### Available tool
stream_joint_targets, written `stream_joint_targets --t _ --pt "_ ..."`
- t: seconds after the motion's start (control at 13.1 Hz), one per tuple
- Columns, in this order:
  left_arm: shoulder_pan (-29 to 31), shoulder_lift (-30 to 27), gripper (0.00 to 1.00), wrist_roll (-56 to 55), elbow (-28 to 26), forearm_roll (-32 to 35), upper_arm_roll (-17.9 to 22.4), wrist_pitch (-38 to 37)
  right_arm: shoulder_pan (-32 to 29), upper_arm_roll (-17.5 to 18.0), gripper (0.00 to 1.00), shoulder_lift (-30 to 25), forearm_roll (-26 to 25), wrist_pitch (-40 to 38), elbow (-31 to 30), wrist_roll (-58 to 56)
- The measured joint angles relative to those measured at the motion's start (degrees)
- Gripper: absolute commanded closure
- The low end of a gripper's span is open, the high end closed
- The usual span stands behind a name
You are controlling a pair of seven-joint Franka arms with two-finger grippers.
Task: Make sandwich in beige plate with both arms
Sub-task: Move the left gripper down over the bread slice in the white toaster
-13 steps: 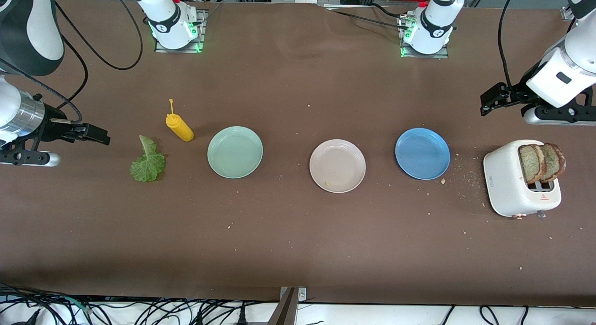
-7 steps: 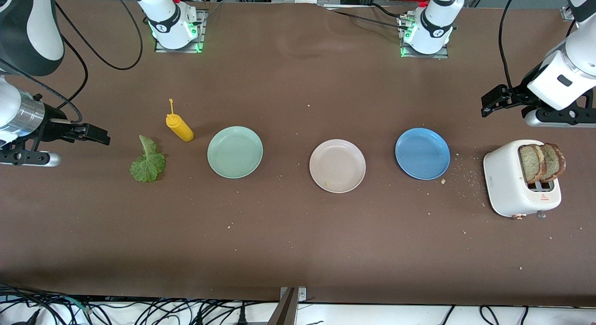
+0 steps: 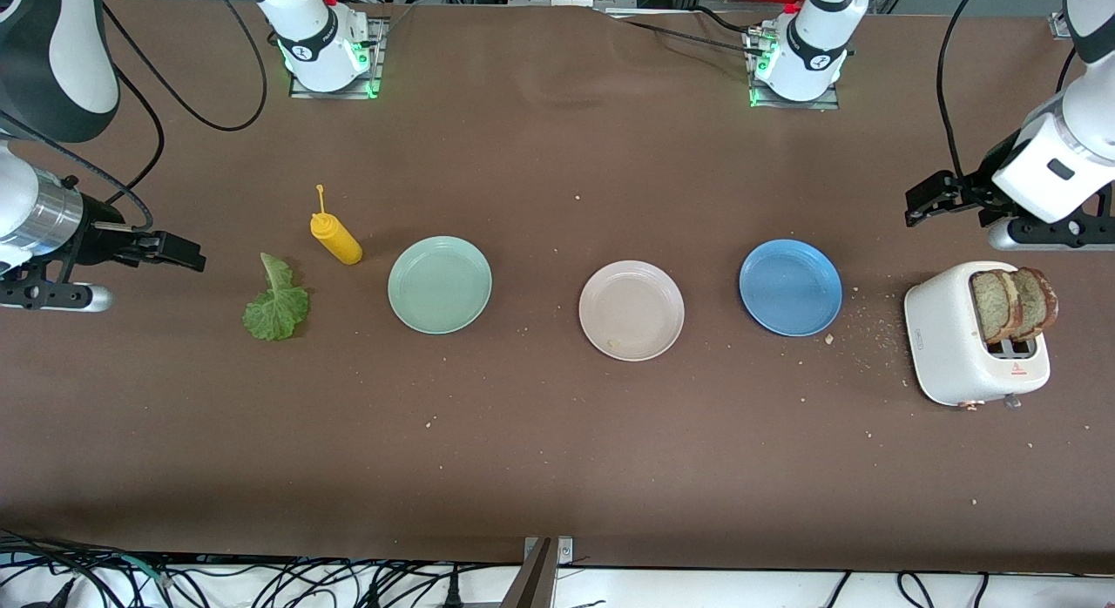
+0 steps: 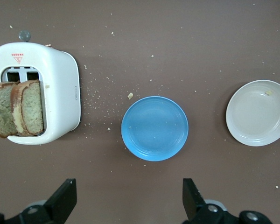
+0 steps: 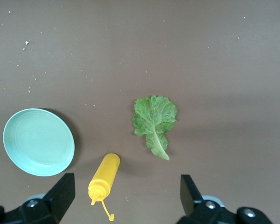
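Observation:
The beige plate sits empty mid-table; it also shows in the left wrist view. Two brown bread slices stand in the white toaster at the left arm's end; they show in the left wrist view. The green lettuce leaf lies flat at the right arm's end and shows in the right wrist view. My left gripper is open and empty, up in the air over bare table beside the toaster. My right gripper is open and empty, in the air beside the lettuce.
A blue plate lies between the beige plate and the toaster. A mint-green plate lies between the beige plate and the lettuce. A yellow squeeze bottle lies on its side by the lettuce. Crumbs are scattered near the toaster.
My left gripper has drifted slightly down. The right arm has not moved.

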Motion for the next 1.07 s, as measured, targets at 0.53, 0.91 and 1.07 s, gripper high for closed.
stream_joint_targets --t 0.53,0.91,1.07 --pt "1.3 2.1 0.0 1.5 0.1 0.0 0.1 0.4 0.0 0.0 0.0 0.0 0.0 0.0 0.0 0.0" --pt "3.0 2.7 0.0 2.8 0.2 0.1 0.1 1.3 0.0 0.0 0.0 0.0 0.0 0.0 0.0 0.0" --pt "4.3 3.7 0.0 2.9 0.2 1.9 0.2 4.2 0.0 0.0 0.0 0.0 0.0 0.0 0.0 0.0"
